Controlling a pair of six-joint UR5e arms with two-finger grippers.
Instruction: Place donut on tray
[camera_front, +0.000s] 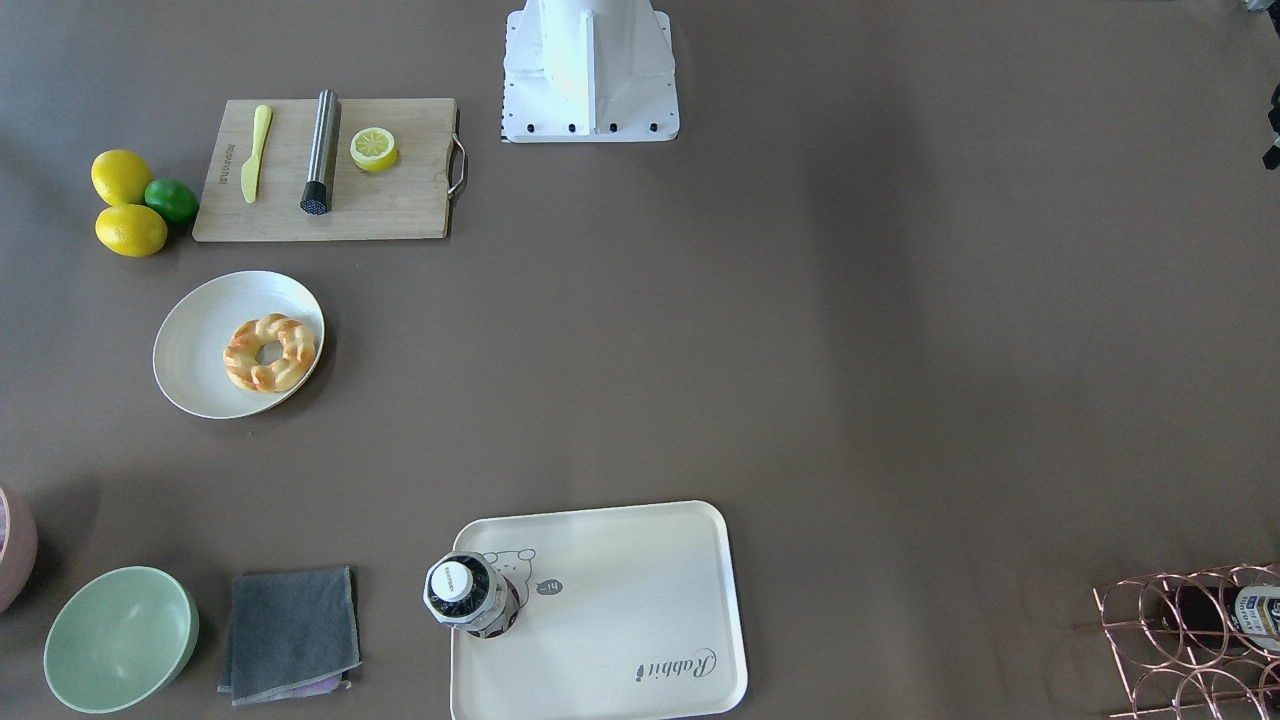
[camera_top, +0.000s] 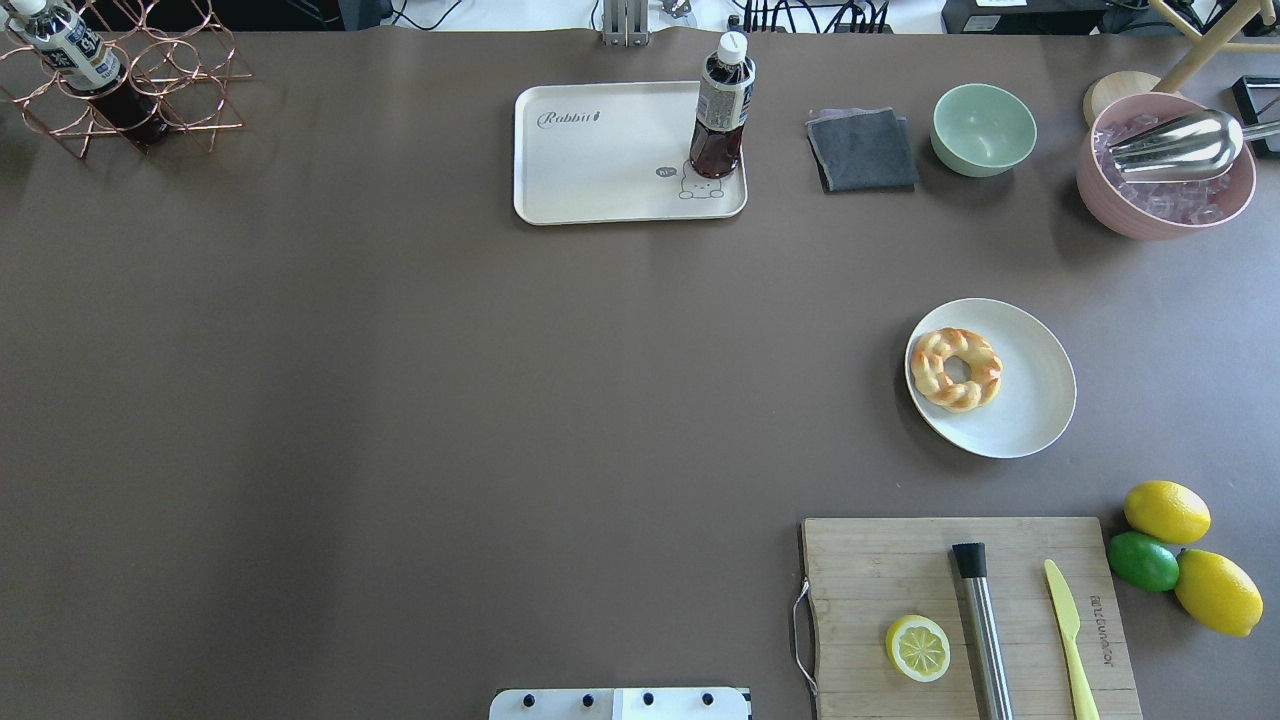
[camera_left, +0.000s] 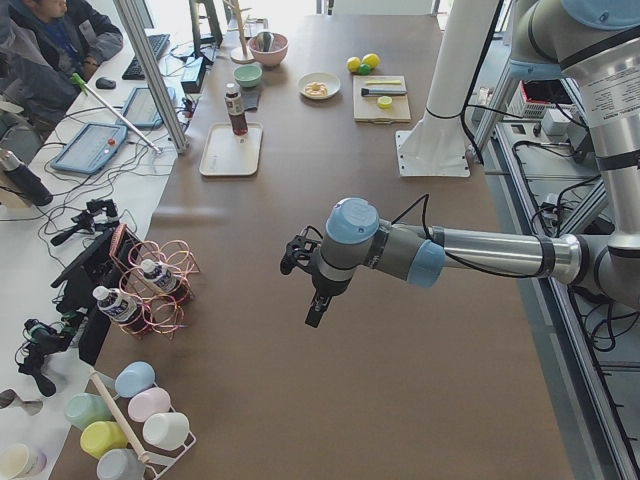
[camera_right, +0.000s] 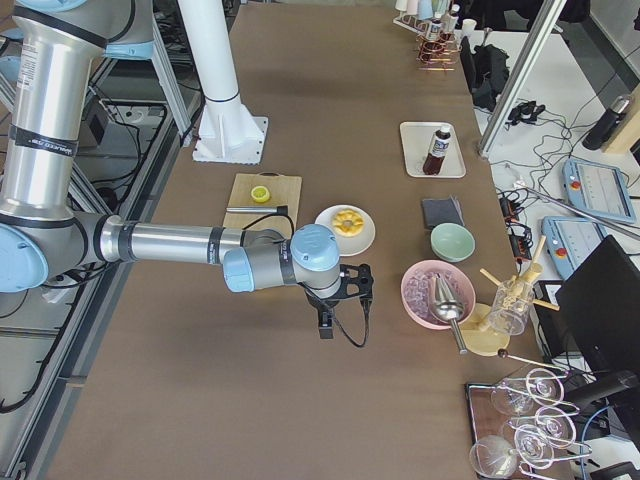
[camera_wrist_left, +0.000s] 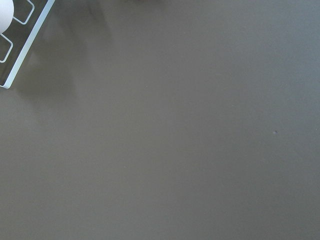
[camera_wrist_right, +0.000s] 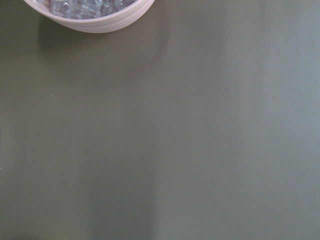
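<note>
The donut (camera_front: 270, 352) lies on the left part of a round white plate (camera_front: 200, 360); it also shows in the overhead view (camera_top: 955, 368). The cream tray (camera_front: 620, 610) with "Rabbit" script lies at the table's far side (camera_top: 600, 150). A dark drink bottle (camera_top: 720, 105) stands on the tray's corner. My left gripper (camera_left: 316, 312) hangs over bare table far from both. My right gripper (camera_right: 325, 326) hangs over bare table, beyond the plate's end. Both show only in the side views, and both are open.
A wooden cutting board (camera_top: 900, 570) holds a lemon half (camera_top: 917, 648), a steel muddler and a yellow knife. Two lemons and a lime (camera_top: 1143, 561) lie beside it. A green bowl (camera_top: 984, 129), grey cloth (camera_top: 862, 149), pink ice bowl (camera_top: 1165, 165) and wire rack (camera_top: 120, 90) line the far edge.
</note>
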